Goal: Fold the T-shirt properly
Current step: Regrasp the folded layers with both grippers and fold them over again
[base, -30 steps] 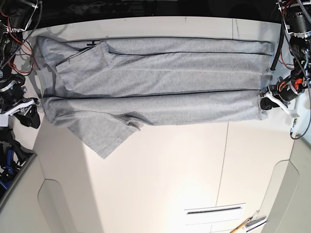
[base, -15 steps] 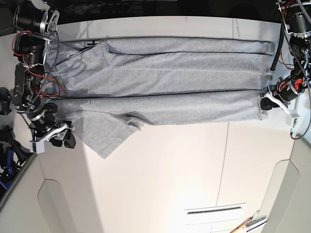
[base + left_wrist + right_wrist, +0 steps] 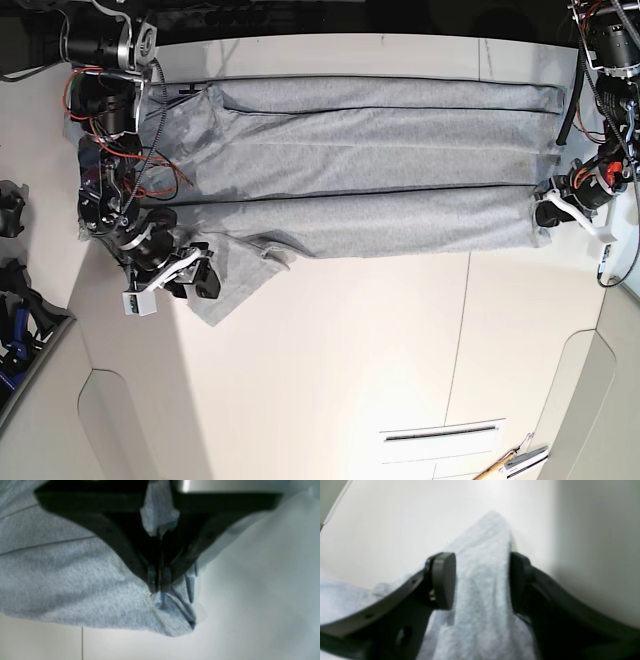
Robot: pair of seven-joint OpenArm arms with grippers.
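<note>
While it's spread out long across the white table, the T-shirt looks like plain heather grey cotton, both long sides folded in so you get a couple of dark crease lines running its whole length. One short sleeve sticks out toward the near edge as a loose triangle flap. I can spot a tiny bit of black print peeking out by the far corner, nothing readable.

The left gripper sits at the hem end, and up close from its wrist cam the left gripper's black fingers are pinched right together on a bunched-up corner of the grey fabric, little pleats fanning out under the tips. So that one's clamped on the shirt.

The right gripper is over the sleeve flap. From its own wrist cam the right gripper's two pads stand apart with a ridge of the cloth between them, not squeezed. Looks released to me, straddling the fabric.
</note>
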